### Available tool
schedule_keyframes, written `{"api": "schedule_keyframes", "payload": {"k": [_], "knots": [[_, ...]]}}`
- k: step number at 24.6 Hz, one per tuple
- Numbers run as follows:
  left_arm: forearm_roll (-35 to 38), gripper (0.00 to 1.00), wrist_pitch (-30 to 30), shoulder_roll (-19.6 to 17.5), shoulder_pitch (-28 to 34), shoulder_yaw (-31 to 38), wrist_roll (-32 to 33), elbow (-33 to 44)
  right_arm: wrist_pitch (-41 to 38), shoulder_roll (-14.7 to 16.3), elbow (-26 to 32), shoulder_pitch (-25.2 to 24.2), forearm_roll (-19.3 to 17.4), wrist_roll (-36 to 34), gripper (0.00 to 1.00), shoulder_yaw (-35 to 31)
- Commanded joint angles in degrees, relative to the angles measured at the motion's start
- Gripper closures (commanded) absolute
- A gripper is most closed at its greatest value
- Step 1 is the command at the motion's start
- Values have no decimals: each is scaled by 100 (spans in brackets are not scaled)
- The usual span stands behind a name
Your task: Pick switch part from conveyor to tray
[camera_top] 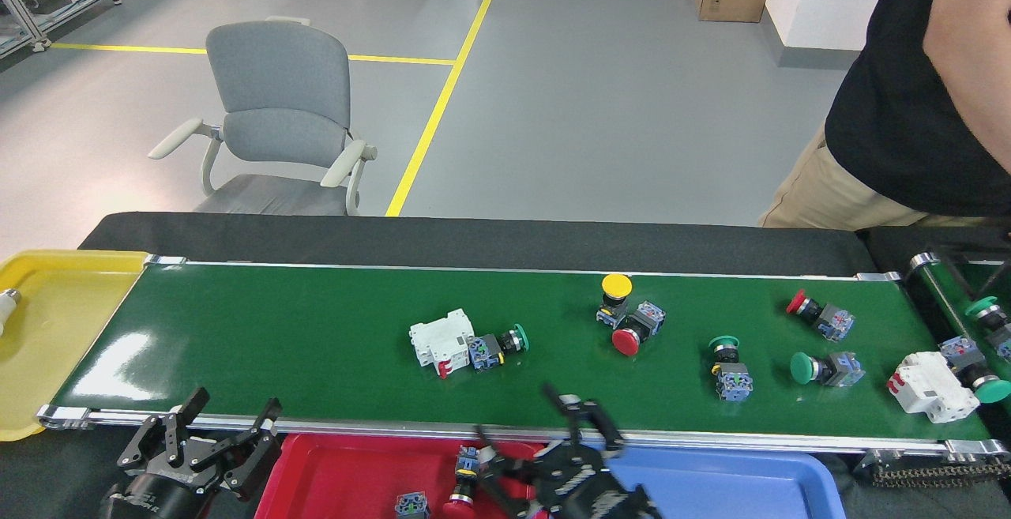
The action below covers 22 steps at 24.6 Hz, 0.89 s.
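Two tools spread wide, empty: right tool [545, 444] over tray [347, 471], left tool [209, 440] moving right.

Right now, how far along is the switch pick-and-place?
Done: at least two switch parts lie in the red tray. In hand: nothing visible; the right claw is spread open above the tray's right end, and the left claw is open, off the belt. Left: several push-button switches and two white breakers on the conveyor.

conveyor [316, 329]: left half bare, open to reach | centre: white circuit breaker [441, 340] touching green pushbutton switch [497, 347] | right half: scattered pushbutton switches [727, 345] crowd passage
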<state>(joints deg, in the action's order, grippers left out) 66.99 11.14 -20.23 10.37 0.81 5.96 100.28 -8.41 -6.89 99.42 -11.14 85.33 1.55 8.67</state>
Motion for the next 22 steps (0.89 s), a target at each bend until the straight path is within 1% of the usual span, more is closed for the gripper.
{"api": "schedule_keyframes", "payload": {"k": [1, 3, 5, 6, 9, 11, 13, 14, 17, 18, 20, 21, 22], "knots": [[147, 0, 20, -69, -176, -222, -16, 88, 411, -23, 139, -204, -16, -409, 0, -586], [349, 0, -51, -60, -440, -670, -7, 70, 797, 21, 95, -328, -122, -541, 0, -1025], [420, 0, -121, -25, -633, -987, 19, 44, 947, 30, -10, -301, -315, -515, 0, -1122], [446, 0, -235, 19, -800, -1162, 98, 0, 991, 30, -89, -231, -359, -497, 0, -1113], [464, 0, -657, 54, -1222, -1725, 221, -299, 1008, 39, -195, 130, -289, -304, 0, -1060], [464, 0, -850, 63, -1547, -1971, 221, -589, 1061, -23, -344, 314, -148, -40, 0, -753], [464, 0, -894, 106, -1696, -2024, 221, -905, 1386, -31, -608, 613, -8, 135, 0, -445], [464, 0, -886, 151, -1732, -2015, 221, -1028, 1571, -40, -784, 736, 10, 206, 0, -313], [455, 0, -894, 194, -1855, -2006, 221, -1371, 2045, -84, -1425, 1333, 28, 461, 0, 47], [455, 0, -894, 203, -1899, -1997, 213, -1441, 2107, -102, -1601, 1457, 19, 505, 2, 91], [455, 0, -894, 203, -1978, -1989, 213, -1556, 2133, -181, -1733, 1545, 19, 531, 20, 135], [455, 0, -894, 203, -2022, -1989, 213, -1608, 2107, -181, -1733, 1553, 28, 531, 38, 153], [455, 0, -894, 203, -2074, -1989, 213, -1661, 2081, -163, -1733, 1553, 28, 522, 60, 170]]}}
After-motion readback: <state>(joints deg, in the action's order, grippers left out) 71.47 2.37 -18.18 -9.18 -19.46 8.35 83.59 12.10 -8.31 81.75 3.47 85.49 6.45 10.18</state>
